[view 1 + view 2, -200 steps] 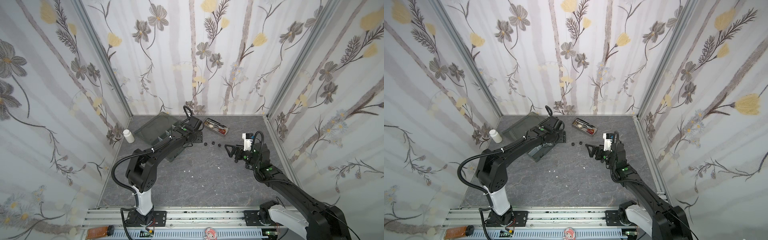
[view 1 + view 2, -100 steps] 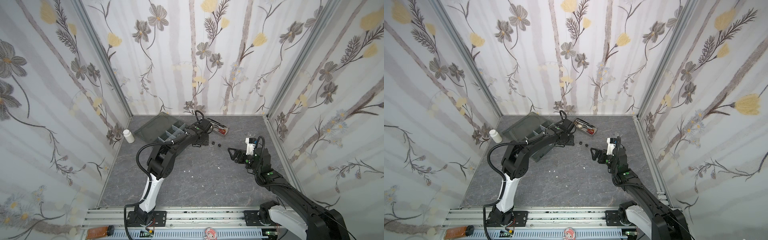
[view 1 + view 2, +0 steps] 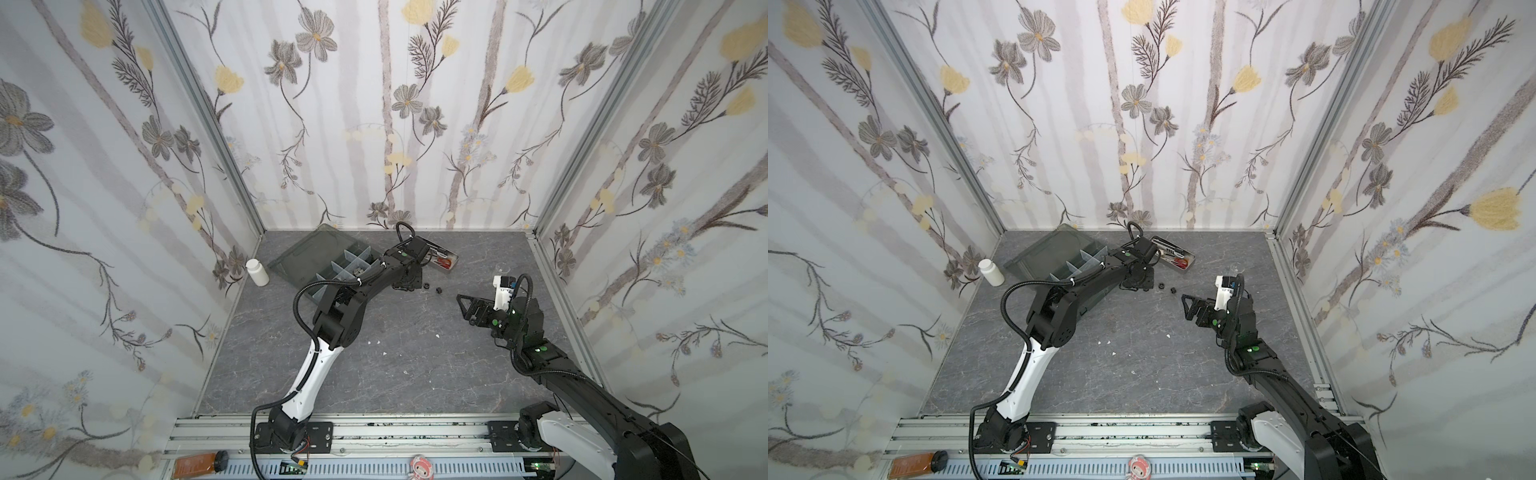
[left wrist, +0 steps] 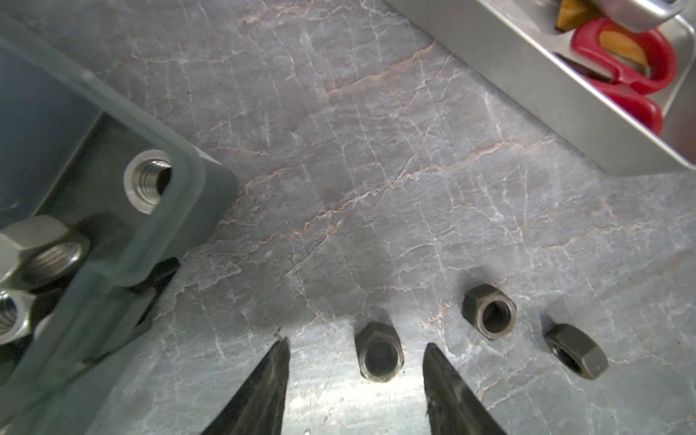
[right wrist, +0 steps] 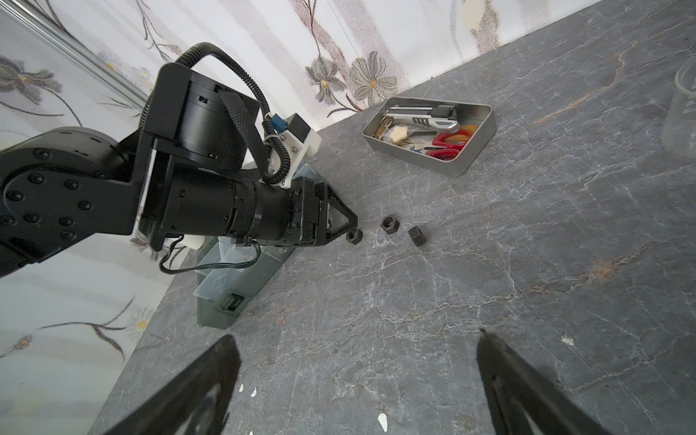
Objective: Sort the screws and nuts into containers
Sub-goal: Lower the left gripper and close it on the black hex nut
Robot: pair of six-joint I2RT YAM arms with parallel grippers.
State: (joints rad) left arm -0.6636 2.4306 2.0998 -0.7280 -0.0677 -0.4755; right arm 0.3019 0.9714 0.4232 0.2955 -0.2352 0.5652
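Left gripper (image 4: 356,342) astride black nut (image 4: 379,352) (gaps both sides)

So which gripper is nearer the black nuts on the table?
Left. The left gripper straddles the end nut without touching it. The right gripper hangs open, well apart from the nuts, on their right in a top view.

Three black nuts (image 4: 489,312), one tin (image 5: 472,154), one bottle (image 3: 257,272)
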